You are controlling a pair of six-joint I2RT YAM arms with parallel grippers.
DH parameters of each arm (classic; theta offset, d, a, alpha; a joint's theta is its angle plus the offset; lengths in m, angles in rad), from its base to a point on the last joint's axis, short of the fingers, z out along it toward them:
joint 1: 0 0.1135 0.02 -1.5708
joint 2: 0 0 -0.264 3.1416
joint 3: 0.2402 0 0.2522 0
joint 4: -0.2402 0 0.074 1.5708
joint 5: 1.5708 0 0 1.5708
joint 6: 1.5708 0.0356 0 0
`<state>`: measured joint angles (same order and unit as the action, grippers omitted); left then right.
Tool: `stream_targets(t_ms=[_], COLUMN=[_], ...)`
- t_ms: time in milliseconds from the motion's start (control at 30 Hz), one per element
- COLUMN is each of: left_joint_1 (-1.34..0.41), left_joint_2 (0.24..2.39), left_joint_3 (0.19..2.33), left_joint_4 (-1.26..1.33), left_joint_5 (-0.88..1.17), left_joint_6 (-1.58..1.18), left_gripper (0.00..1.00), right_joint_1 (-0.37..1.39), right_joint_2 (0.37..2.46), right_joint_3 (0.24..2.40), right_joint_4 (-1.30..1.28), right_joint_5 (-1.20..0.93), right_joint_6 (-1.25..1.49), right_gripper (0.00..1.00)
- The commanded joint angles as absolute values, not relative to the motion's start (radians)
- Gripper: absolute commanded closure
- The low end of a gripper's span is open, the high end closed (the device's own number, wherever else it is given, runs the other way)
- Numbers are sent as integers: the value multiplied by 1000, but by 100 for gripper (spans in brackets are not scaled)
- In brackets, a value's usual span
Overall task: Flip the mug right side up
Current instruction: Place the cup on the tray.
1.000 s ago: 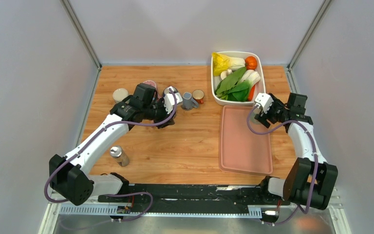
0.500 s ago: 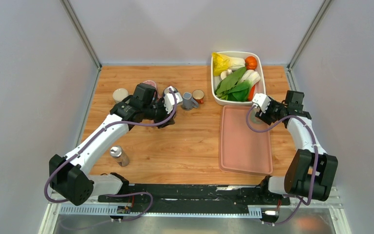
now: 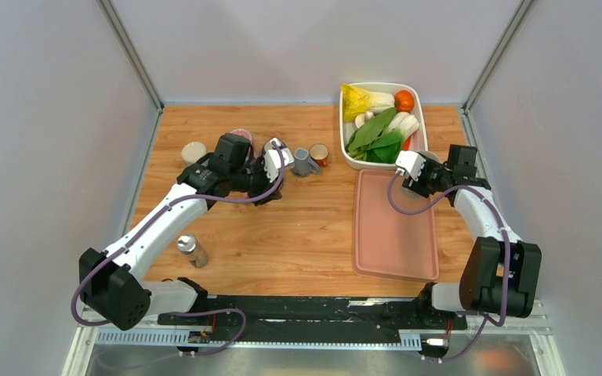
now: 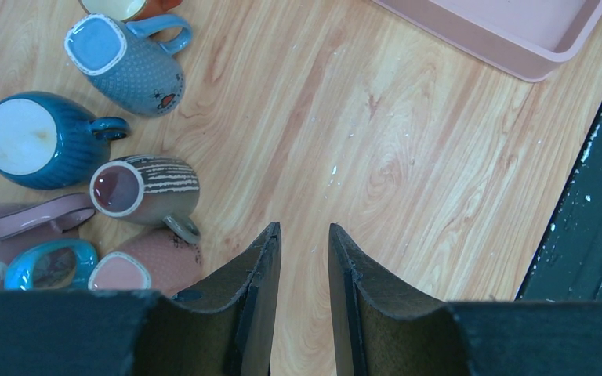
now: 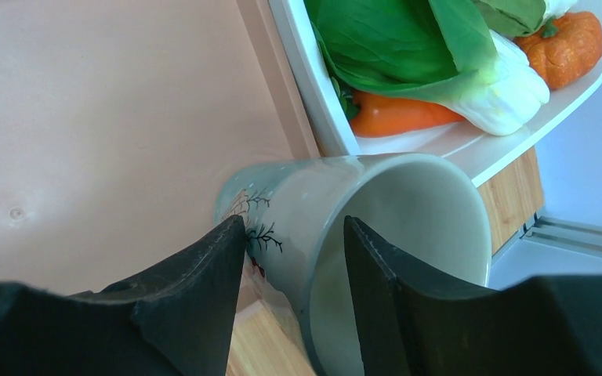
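A pale grey-green mug (image 5: 337,204) with a branch pattern stands upright at the far right corner of the pink tray (image 5: 110,117), its mouth facing the wrist camera. My right gripper (image 5: 294,221) straddles its wall near the rim, one finger outside and one inside, with a gap still showing, so it is open. From above, the mug (image 3: 432,159) is mostly hidden behind that gripper (image 3: 425,169). My left gripper (image 4: 302,227) hovers over bare wood with its fingers a narrow gap apart and nothing between them.
A cluster of mugs sits by the left gripper: a blue-grey one (image 4: 125,63) and a teal one (image 4: 35,141) upside down, a striped one (image 4: 145,188), a pink one (image 4: 137,270). A white bowl (image 5: 313,86) of vegetables borders the tray. A small bottle (image 3: 192,251) stands near left.
My right arm has shifted slightly left, bringing its fingers around the mug's wall. The left arm has not moved.
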<state>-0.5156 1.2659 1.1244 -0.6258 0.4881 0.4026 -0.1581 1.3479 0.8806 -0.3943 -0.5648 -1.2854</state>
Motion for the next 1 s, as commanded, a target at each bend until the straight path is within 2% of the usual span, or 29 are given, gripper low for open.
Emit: stream_targets(t_ms=[0, 500, 600, 667, 767, 900, 933, 967], left_joint_1=[-516, -516, -516, -517, -516, -516, -516, -517], left_joint_2=[1240, 1244, 1245, 1245, 1243, 1229, 1228, 1227], left_joint_3=[1116, 1116, 1113, 1114, 1115, 1131, 1138, 1154], left_joint_4=[-596, -598, -594, -594, -597, -599, -598, -600], left_joint_5=[505, 500, 503, 504, 498, 465, 448, 440], left_joint_6=[406, 414, 410, 409, 408, 390, 369, 355], left_gripper=[64, 64, 64, 64, 63, 56, 41, 34], right_joint_1=[-150, -159, -162, -163, -161, -160, -160, -161], right_joint_2=[1354, 1329, 1331, 1325, 1297, 1215, 1184, 1164], right_joint_3=[874, 889, 896, 900, 913, 965, 992, 1012], right_joint_4=[-320, -426, -432, -434, -450, -522, -545, -563], right_joint_5=[-545, -488, -487, -503, -534, -548, -552, -556], right_joint_6=[-1325, -1444, -1444, -1440, -1428, -1381, -1362, -1339], right_gripper=[46, 47, 44, 40, 26, 7, 3, 0])
